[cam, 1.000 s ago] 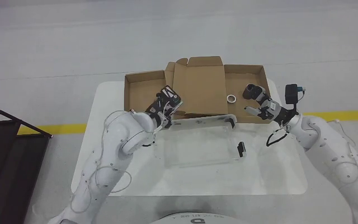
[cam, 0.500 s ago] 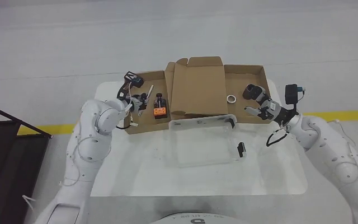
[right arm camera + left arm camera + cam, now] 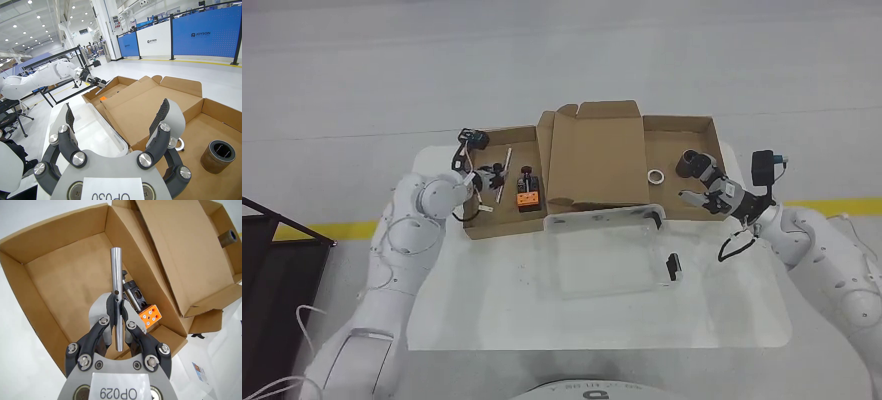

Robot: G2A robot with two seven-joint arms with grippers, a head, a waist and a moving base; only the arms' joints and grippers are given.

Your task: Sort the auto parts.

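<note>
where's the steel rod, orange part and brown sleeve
steel rod (image 3: 116,275), left wrist view, on its upper shaft
orange part (image 3: 150,315), left wrist view, on its orange end face
brown sleeve (image 3: 213,164), right wrist view, on its outer wall

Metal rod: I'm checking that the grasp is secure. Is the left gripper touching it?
Touching. In the left wrist view the left gripper is shut on the metal rod, a finger pressed against each side.

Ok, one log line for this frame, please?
left gripper: jaws shut on steel rod, over left box | right gripper: jaws open, at right box | orange part: in left box
</note>
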